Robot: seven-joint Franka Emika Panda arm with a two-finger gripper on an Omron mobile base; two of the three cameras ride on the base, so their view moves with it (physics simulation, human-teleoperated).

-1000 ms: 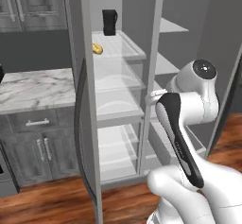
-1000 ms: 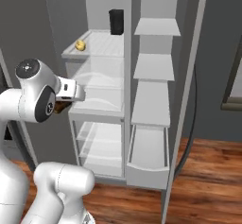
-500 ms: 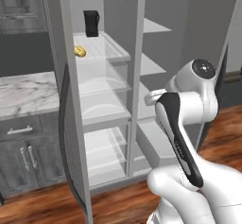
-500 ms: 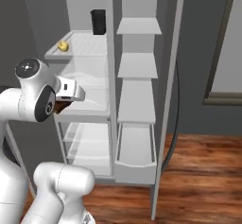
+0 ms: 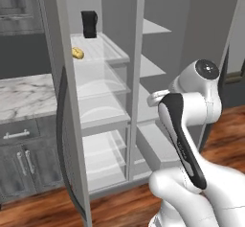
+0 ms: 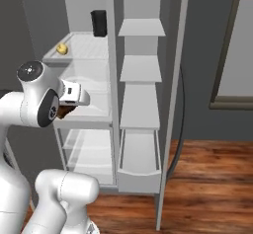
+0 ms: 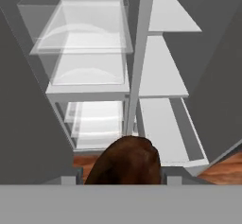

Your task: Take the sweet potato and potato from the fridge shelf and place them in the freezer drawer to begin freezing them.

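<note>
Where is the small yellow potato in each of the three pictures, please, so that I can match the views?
Left base view: the potato lies on the ribbed fridge shelf, upper left, below and left of the black container.
Right base view: the potato is upper left, at the shelf's left edge.
Hand view: I cannot find it there.
Shared landmark: the black container at the shelf's back.

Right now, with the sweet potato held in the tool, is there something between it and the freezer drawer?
Nothing visible does. The tool is shut on the sweet potato, and in the hand view the freezer drawer lies open just ahead, lower right, with bare floor showing. The white divider post stands left of that path.
</note>
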